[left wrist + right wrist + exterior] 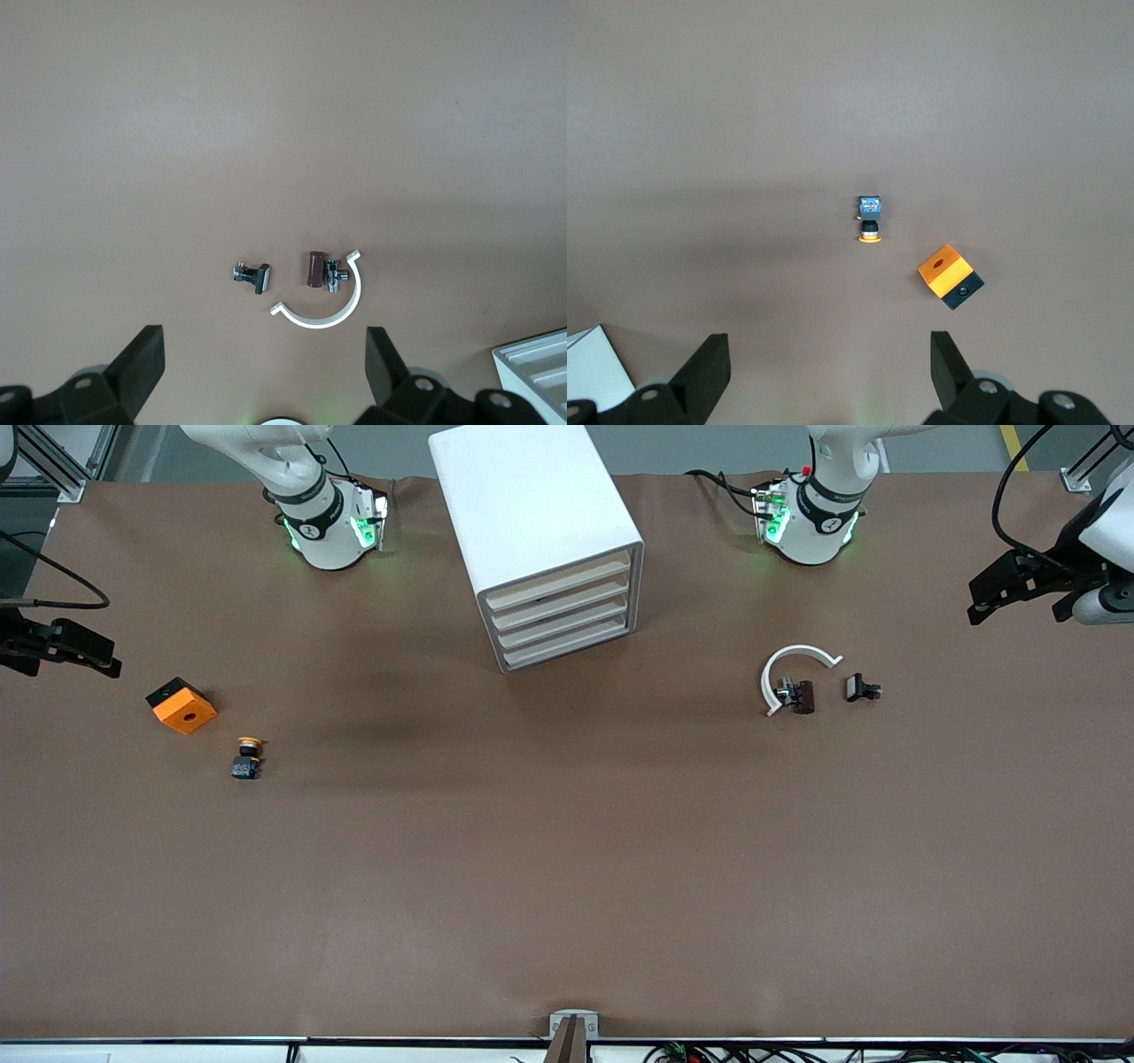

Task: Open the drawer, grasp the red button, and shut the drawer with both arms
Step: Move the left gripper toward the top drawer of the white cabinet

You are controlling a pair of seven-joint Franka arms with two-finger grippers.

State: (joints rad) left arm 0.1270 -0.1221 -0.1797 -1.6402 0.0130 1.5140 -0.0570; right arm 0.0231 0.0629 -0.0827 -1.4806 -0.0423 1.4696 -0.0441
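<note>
From the front, a white four-drawer cabinet point(549, 540) stands between the arms' bases with every drawer shut; the red-capped button shows nowhere. The left gripper point(1017, 613) hangs over the left arm's end of the table and the right gripper point(66, 657) over the right arm's end. The left wrist view shows spread, empty jaws above a white curved clip point(332, 310). The right wrist view shows the same above a yellow-capped button point(871, 217) and an orange block point(948, 274).

White cabinet point(536, 514), orange block point(182, 707).
</note>
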